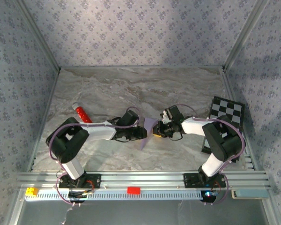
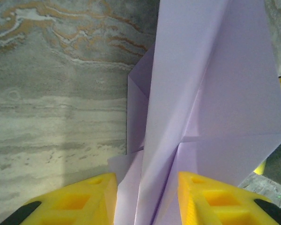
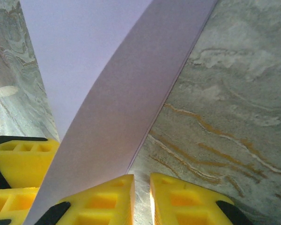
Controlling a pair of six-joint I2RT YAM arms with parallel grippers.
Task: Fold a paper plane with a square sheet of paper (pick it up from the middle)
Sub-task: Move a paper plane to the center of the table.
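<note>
At the middle of the table (image 1: 131,84), the left gripper (image 2: 147,177) is open around the half-folded paper plane (image 2: 201,93). The right gripper (image 3: 141,178) is just beside the paper, its fingers almost together with nothing between. Farther, a red cylinder (image 1: 83,114) lies toward the left edge.

Paper plane (image 2: 210,93): matt lilac paper, creased. Tabletop (image 2: 61,93): smooth, marble-look. Left pincer fingers (image 2: 215,201): yellow plastic.

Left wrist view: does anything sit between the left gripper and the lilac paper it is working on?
Nothing visible does. The folded lilac paper stands directly between the left gripper's parted yellow fingers. Behind it lies the marbled table.
</note>
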